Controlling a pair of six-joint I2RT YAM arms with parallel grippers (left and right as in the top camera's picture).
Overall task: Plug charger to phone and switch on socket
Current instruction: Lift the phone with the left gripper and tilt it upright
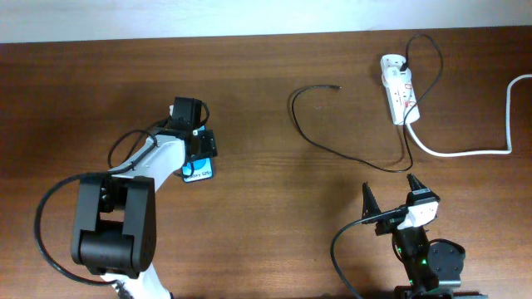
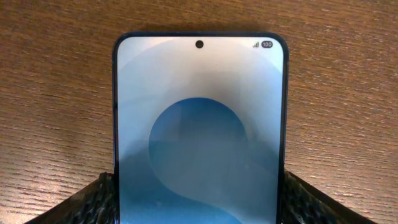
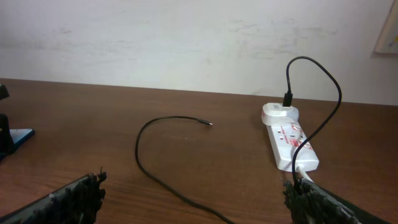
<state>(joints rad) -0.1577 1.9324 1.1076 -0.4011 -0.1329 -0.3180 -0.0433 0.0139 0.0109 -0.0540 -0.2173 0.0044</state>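
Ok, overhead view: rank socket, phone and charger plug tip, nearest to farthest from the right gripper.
From the right gripper:
1. socket, directly beyond it.
2. charger plug tip, beyond, to the left.
3. phone, far left.

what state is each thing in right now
phone: screen lit, no cable in it
charger: adapter end plugged into the socket, plug tip loose on the table
socket: holds the charger, switch position too small to tell
left gripper: closed on the phone's long edges
right gripper: open, empty
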